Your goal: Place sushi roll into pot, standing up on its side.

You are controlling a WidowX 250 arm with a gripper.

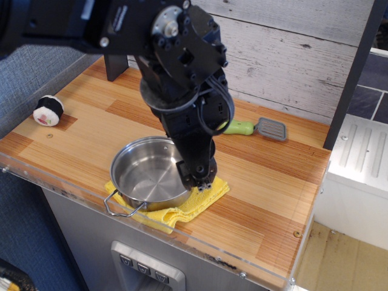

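The sushi roll (48, 110) lies on the wooden counter at the far left, its white end face with a pink centre turned toward the camera. The pot (148, 176) is a shiny steel pan with wire loop handles; it sits empty on a yellow cloth (200, 197) near the front edge. My gripper (197, 180) hangs low at the pot's right rim, over the cloth, far from the sushi roll. Its fingers look pressed together with nothing between them.
A spatula with a green handle (239, 127) and grey head (272, 128) lies behind the arm at the back. A white plank wall runs along the back, and a clear acrylic lip edges the front. A white sink unit (357, 151) stands to the right.
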